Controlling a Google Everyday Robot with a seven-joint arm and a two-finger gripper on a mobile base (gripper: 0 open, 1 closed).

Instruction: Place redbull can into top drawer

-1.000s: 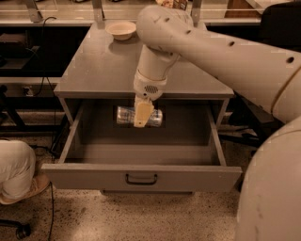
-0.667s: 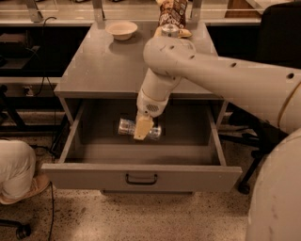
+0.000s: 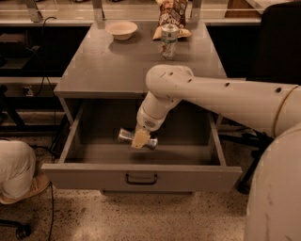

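Gripper [image 3: 140, 140] pinches the redbull can [image 3: 125, 136] sideways, now lower inside the open top drawer [image 3: 89, 176] than a second ago. Can sits near the drawer floor; release looks close.

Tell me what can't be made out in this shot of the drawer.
Camera view, redbull can: its middle is hidden by the hand gripping it over the open top drawer; its print is too small to read.
Camera view, snack bag: top cut off by upper edge.
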